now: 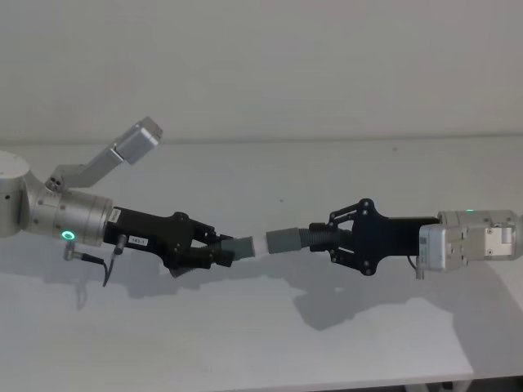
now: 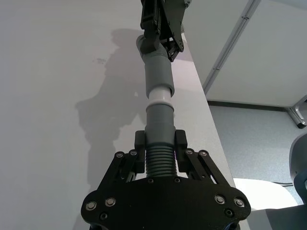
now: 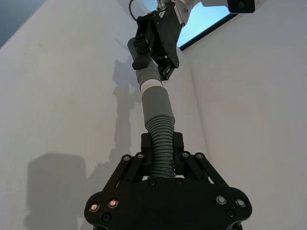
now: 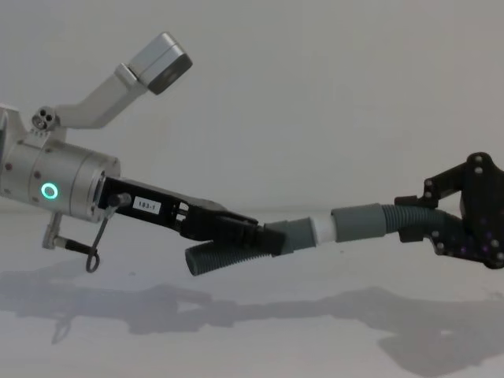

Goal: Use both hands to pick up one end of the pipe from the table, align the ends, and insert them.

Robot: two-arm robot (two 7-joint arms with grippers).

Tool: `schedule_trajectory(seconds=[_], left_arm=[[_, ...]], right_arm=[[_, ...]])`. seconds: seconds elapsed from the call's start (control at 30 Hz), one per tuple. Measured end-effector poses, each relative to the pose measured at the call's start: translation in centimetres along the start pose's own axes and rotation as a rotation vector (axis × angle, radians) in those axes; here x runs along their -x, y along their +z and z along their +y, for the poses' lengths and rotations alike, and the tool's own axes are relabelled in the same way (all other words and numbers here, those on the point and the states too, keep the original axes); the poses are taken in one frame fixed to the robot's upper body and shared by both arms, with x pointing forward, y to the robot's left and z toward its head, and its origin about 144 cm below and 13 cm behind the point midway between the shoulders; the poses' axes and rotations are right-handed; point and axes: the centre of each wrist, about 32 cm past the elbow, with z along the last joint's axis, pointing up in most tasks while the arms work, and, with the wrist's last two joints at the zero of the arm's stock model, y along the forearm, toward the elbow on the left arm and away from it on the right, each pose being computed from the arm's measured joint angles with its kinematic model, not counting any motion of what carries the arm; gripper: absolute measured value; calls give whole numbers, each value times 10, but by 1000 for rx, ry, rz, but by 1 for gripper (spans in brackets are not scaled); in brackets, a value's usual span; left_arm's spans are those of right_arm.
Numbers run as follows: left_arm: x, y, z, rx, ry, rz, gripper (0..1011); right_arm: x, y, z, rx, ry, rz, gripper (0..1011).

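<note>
The setting reads as a robotics lab or test room, not a home or shop. A plain matte white counter runs across the head view, bare and unmarked, backed by a pale blank wall of nearly the same tone. The left wrist view looks past the counter's edge to a grey-blue floor, with white partition panels joined by a metal strip and the rim of a grey chair at the frame's edge. The right wrist view catches a strip of bright window high up. Surfaces are uniform and undecorated, with soft-edged shadows cast from overhead lighting.
</note>
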Motion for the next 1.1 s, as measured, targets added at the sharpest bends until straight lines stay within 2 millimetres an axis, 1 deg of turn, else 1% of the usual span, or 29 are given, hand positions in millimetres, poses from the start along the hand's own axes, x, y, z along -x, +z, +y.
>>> schedule_trajectory(seconds=[0.53,1.1], left_arm=[[-2,1,-3,-4,1,4,327],[1,4,-5,12,10,3,327]], right_arm=[[1,2,1,-13,5,1,225],[2,2,1,-20,11,4,225]])
